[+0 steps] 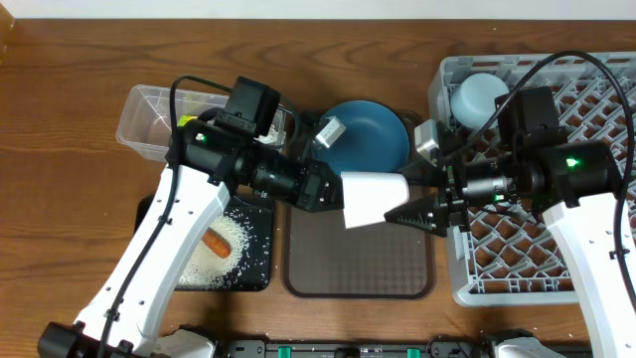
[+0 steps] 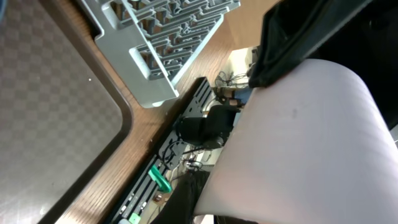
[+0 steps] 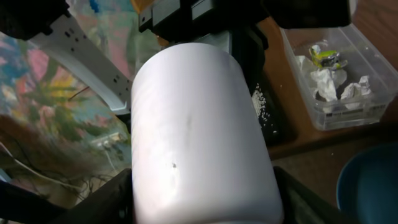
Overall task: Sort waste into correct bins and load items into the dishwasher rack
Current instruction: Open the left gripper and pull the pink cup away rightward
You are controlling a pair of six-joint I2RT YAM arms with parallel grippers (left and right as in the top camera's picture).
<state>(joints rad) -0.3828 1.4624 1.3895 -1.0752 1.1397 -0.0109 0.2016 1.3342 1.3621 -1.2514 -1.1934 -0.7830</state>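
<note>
A small pale pink cup [image 1: 375, 199] hangs on its side in the air above the brown serving tray [image 1: 358, 264]. My left gripper [image 1: 336, 191] is shut on its left end, and my right gripper [image 1: 405, 211] is closing on its right end, one finger on each side. The cup fills the left wrist view [image 2: 305, 143] and the right wrist view [image 3: 199, 137]. The dark-blue plate [image 1: 370, 134] lies at the tray's far end. The grey dishwasher rack [image 1: 556, 254] stands at the right with a pale blue vessel [image 1: 479, 97] in its far left corner. The chopsticks are out of view.
The clear tub [image 1: 149, 119] at the far left holds white tissue [image 3: 326, 84] and a yellow-green wrapper [image 3: 324, 57]. The black tray [image 1: 253, 268] in front of it holds rice grains [image 1: 234, 254] and a carrot piece [image 1: 216, 242]. The rack's corner shows in the left wrist view [image 2: 161, 43].
</note>
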